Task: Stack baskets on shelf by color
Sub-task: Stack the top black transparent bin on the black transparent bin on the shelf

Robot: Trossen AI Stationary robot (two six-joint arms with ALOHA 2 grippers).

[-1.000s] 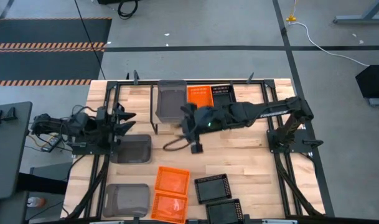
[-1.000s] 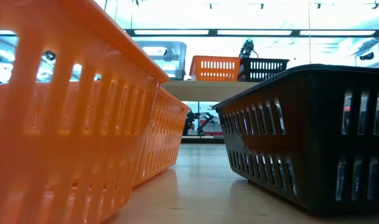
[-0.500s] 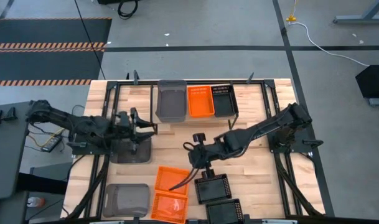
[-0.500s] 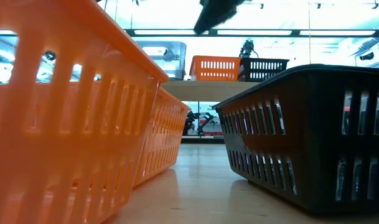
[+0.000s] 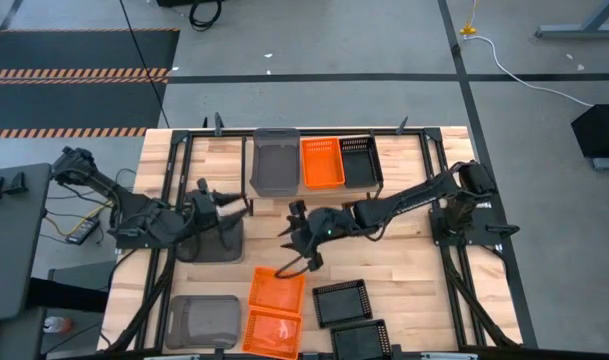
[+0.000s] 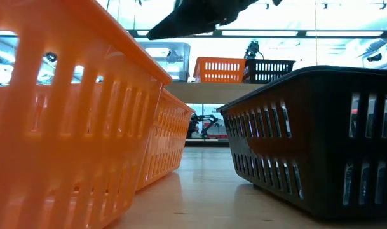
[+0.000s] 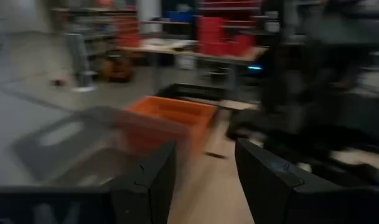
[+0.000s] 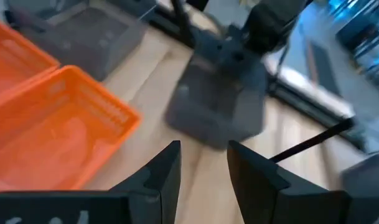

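On the shelf [image 5: 389, 170] at the far edge a grey basket [image 5: 276, 162], an orange basket [image 5: 322, 160] and a black basket [image 5: 358, 160] stand side by side. My left gripper [image 5: 239, 205] is open over a grey basket [image 5: 212, 240] at mid left; the shelf's grey basket shows in the left wrist view [image 7: 71, 143]. My right gripper [image 5: 296, 245] is open above the table's middle, just beyond the far edge of an orange basket [image 5: 277, 288]. In the right wrist view [image 8: 205, 165] its fingers are open and empty.
Near the front edge lie another grey basket [image 5: 202, 320], two orange baskets [image 5: 272, 330] and two black baskets [image 5: 342, 302] [image 5: 359, 342]. Bare wood shows between the shelf and these. The black arm mounts [image 5: 464, 225] run along both sides.
My right gripper has left the shelf, gone toward the near edge, then toward the left, and now hangs by the orange basket's far edge. My left gripper has gone toward the right over the mid-left grey basket. No basket has moved.
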